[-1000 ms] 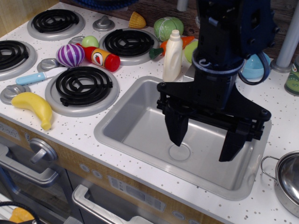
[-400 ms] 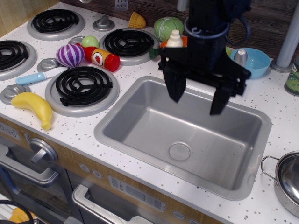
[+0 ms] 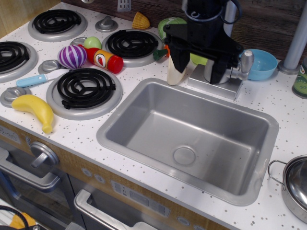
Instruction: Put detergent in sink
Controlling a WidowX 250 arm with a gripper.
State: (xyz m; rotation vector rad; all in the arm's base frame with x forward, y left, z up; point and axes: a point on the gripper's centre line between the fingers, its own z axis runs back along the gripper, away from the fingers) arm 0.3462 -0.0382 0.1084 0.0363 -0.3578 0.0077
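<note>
While the gripper (image 3: 198,64) hangs over the counter at 12 o'clock from the sink (image 3: 120,128), its 2 black fingers (image 3: 179,62) stand spread apart, 1 in front of the detergent (image 3: 173,75), which stands upright just behind the sink's far rim.

Sink (image 3: 144,125) basin open; faucet base (image 3: 214,82) crowds detergent (image 3: 173,75)

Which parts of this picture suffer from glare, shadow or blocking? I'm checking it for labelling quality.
In the observation.image view: soft glare on the silver-grey rectangular sink floor; the black gripper hides most of the cream-white plastic detergent bottle; focus is sharp overall; the round steel pot is cut off at the edge.
</note>
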